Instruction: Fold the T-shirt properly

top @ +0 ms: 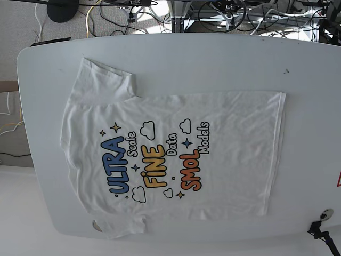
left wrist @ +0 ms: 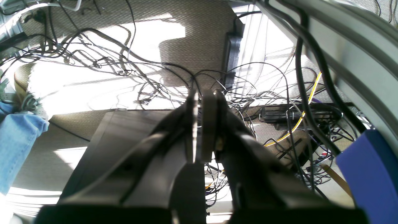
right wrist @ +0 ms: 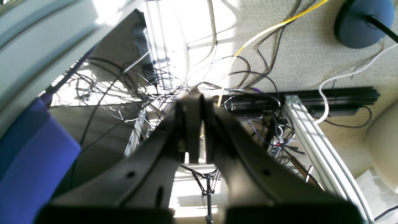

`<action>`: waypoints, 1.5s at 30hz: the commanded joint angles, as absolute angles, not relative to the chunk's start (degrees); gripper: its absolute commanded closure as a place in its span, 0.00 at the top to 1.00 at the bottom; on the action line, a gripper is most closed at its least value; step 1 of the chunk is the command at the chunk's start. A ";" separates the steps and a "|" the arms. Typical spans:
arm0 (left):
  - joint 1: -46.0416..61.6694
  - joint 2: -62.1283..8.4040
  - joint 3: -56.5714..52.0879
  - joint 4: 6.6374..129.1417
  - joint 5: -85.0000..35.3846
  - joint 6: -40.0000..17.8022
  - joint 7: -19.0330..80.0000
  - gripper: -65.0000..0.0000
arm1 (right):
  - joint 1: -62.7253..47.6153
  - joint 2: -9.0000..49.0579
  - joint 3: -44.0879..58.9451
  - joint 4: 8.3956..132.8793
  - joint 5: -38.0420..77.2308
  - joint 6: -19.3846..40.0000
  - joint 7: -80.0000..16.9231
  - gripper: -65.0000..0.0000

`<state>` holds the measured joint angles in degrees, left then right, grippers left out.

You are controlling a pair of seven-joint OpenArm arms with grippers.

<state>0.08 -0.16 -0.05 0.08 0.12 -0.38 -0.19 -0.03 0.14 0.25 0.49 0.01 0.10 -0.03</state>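
Observation:
The white T-shirt (top: 170,154) lies spread flat on the table in the base view, print side up, with its neck toward the left and its hem toward the right. One sleeve (top: 104,80) points to the far edge and the other (top: 125,225) reaches the near edge. Parts of both arms appear at the top edge of the base view. The left gripper (left wrist: 199,95) is shut and empty, hanging over a carpeted floor full of cables. The right gripper (right wrist: 193,93) is shut and empty too, above similar cables. Neither wrist view shows the T-shirt.
The white table (top: 240,64) has rounded corners. A black clamp with a cable (top: 321,230) sits at its near right corner. A person's jeans leg (left wrist: 15,143) shows at the left. Blue padding (left wrist: 370,174) and aluminium frame rails (right wrist: 314,140) flank the grippers.

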 commanded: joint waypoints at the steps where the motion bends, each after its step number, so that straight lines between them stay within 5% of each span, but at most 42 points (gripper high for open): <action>1: 0.51 -0.76 -0.20 1.11 1.29 -0.39 -0.14 0.02 | 0.43 0.35 0.17 1.02 0.29 0.45 -0.01 0.01; 45: 1.35 -1.28 -0.02 1.69 1.93 -0.78 -2.39 0.00 | 0.53 0.78 -1.61 1.48 -0.09 0.18 -0.17 0.01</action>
<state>1.28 -1.04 0.05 1.83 1.69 -0.47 -2.39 0.73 0.64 -1.37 1.41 0.01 0.16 -0.21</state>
